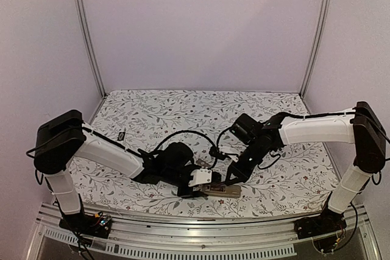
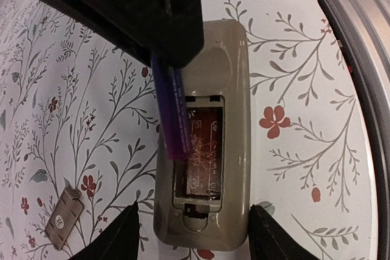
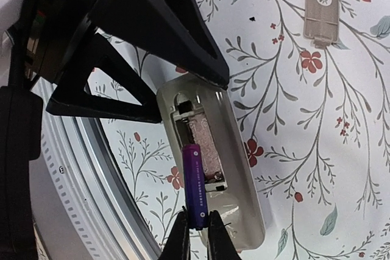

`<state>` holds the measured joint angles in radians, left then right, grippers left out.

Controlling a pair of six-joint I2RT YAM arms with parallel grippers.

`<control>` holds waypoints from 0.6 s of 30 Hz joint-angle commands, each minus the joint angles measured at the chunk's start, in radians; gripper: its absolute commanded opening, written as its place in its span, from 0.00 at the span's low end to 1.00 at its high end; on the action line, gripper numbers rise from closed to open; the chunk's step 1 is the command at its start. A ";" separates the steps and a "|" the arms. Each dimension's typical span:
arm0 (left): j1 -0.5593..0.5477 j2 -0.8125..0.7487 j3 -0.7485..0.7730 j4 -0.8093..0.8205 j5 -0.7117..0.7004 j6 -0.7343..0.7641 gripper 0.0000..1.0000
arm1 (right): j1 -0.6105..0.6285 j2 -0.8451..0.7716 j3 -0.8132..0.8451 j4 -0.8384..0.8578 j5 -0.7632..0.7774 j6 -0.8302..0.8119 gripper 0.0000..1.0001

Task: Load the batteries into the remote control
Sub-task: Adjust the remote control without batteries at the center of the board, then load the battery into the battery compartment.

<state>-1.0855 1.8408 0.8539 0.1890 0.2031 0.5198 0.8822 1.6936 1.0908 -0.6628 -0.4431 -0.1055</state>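
We see one battery (image 3: 195, 187), a slim violet cylinder, not yet seated in the remote control (image 3: 241, 211). It hangs over one long edge of the open battery bay (image 2: 204, 150), tilted, with its free end down at the bay's rim; we cannot tell whether that end touches the plastic. The right gripper (image 3: 196, 234) is clamped on the battery's other end, its two thin fingertips (image 3: 180, 238) pinching the cylinder from both sides, with very little gap left between them.

The remote is beige and lies back-up on the flowered cloth (image 3: 341, 150), the bay showing a reddish-brown inside. The left gripper (image 2: 198, 238) straddles one end of the remote with its jaws spread wide and holds nothing. On the side where the battery cover (image 2: 64, 217) lies, a sliver of cloth shows between the finger and the remote; the other finger (image 2: 274, 238) stands just beside the casing, and we cannot say whether it presses on it.

The cover rests flat on the cloth, apart from the remote. From above, both arms meet over the remote near the table's front edge, close to the metal rail (image 2: 359, 89)
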 commanded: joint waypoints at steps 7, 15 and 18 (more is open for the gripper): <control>0.009 -0.066 -0.060 0.058 0.066 -0.032 0.62 | 0.004 -0.033 -0.040 0.092 -0.009 0.165 0.00; 0.005 -0.059 -0.051 0.092 0.121 -0.040 0.60 | 0.026 -0.082 -0.083 0.132 0.029 0.397 0.00; 0.001 -0.047 -0.043 0.096 0.144 -0.025 0.57 | 0.041 -0.083 -0.098 0.172 0.012 0.429 0.00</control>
<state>-1.0836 1.7939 0.8028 0.2554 0.2989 0.4881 0.8986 1.6405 1.0180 -0.5560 -0.4328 0.2150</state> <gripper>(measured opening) 0.585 0.062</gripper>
